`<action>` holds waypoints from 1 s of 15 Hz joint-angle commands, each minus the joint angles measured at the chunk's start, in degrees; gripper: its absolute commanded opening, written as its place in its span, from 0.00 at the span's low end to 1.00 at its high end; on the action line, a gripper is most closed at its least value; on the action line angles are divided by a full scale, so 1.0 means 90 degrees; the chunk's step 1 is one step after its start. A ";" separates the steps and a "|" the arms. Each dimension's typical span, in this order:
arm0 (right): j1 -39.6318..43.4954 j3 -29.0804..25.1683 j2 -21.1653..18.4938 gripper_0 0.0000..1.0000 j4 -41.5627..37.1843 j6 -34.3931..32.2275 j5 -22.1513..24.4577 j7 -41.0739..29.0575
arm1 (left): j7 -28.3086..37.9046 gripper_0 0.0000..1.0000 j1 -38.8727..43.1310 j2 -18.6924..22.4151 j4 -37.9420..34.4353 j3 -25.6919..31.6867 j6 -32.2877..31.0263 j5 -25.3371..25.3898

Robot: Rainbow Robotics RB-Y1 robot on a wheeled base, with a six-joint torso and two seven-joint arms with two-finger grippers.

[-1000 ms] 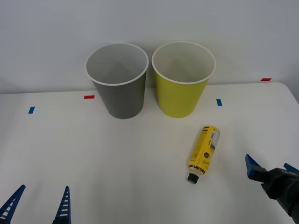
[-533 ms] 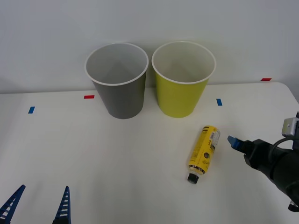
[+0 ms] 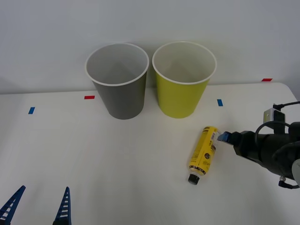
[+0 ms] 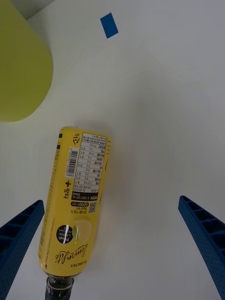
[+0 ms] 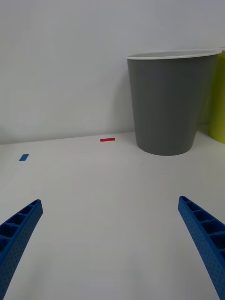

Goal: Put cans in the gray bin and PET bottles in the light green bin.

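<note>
Right gripper (image 4: 112, 243) hangs over the table (image 3: 117, 164) with its blue fingers (image 4: 201, 234) spread wide — the bottle (image 3: 204, 153) lies on its side just beside one fingertip, cap toward the robot. Behind it stand the light green bin (image 3: 183, 79) and the gray bin (image 3: 117, 80) — upright, side by side. Left gripper (image 3: 37, 206) waits released at the near edge.

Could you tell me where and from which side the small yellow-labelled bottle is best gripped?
Probably across the labelled middle of the small yellow-labelled bottle, from above: it lies flat on the white table, black cap toward the robot. The open right gripper is beside its far end.
</note>
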 commanded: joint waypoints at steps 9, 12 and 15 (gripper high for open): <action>-0.1388 0.0968 -0.0846 1.00 0.1456 0.0010 -0.0838 -0.1182 | 0.0000 1.00 0.0000 0.0000 0.0000 0.0000 0.0000 0.0000; -0.1633 0.1164 -0.0953 1.00 0.1758 0.0010 -0.0897 -0.1260 | 0.0000 1.00 0.0000 0.0000 0.0000 0.0000 0.0000 0.0000; -0.1955 0.1359 -0.1002 1.00 0.2178 -0.0019 -0.1268 -0.1416 | 0.0000 1.00 0.0000 0.0000 0.0000 0.0000 0.0000 0.0000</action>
